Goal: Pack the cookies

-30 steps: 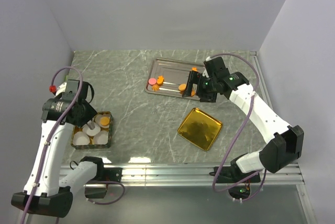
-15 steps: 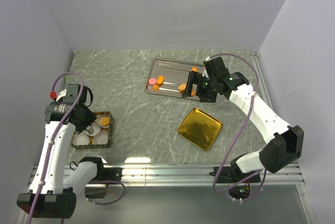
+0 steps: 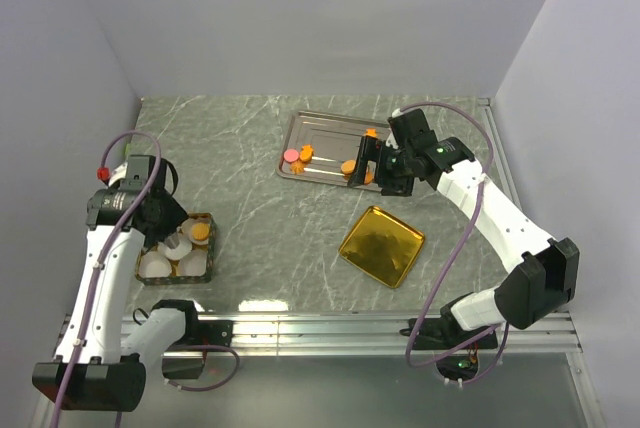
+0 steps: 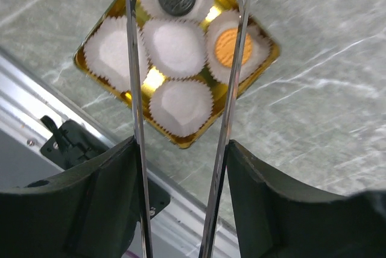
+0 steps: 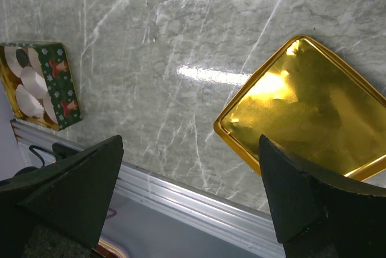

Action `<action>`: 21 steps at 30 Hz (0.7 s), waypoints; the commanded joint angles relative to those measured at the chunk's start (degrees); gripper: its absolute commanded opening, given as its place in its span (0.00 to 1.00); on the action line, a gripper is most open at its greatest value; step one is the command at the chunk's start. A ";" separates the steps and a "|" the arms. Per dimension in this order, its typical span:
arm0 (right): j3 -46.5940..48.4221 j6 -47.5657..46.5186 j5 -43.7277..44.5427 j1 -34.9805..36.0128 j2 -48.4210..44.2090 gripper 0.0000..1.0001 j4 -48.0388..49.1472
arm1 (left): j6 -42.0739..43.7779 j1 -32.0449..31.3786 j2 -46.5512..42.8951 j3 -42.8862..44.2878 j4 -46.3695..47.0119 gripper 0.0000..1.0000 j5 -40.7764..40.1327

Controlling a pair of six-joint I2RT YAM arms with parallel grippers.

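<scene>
Top view: the left gripper (image 3: 172, 234) hovers over the box (image 3: 211, 260) at the near-left of the desk (image 3: 260, 208). The box holds white cups (image 3: 155, 264), and an orange cookie (image 3: 200, 232) already sits in one. The other cookies (image 3: 305, 155) lie on the tray (image 3: 320, 130) at far centre: a pink one (image 3: 291, 155) and several orange; no green one spotted. The right gripper (image 3: 364, 162) is held up near the tray's right part, beside orange cookies. A gold lid (image 3: 381, 246) lies apart, between the tray and the near edge.

Left wrist: fingers (image 4: 134, 89) spread, nothing between them, above the box. Five cups: one with the orange cookie, one with a dark round piece, three bare.

Right wrist: shows the desk, lid and box far off. Fingers are spread wide, so it is released, not gripping a cookie.

Handling guess: cookies are light, stiff, brittle and flat on slick metal, so likely to skid. Pinch across the rim, squeeze gently, release low into a cup.
</scene>
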 commanded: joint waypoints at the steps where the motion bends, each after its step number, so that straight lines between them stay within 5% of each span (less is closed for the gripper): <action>1: 1.49 -1.04 0.43 0.37 0.37 1.00 0.46 | 1.72 0.22 -0.03 5.49 1.61 0.64 -1.56; 16: 1.84 -0.61 3.95 0.19 -2.35 1.00 -1.21 | 7.70 -0.04 9.19 12.96 13.38 0.49 11.51; 21: 0.53 0.27 5.44 0.19 -4.72 1.00 -1.82 | 9.10 -5.48 15.87 16.82 17.16 0.48 14.60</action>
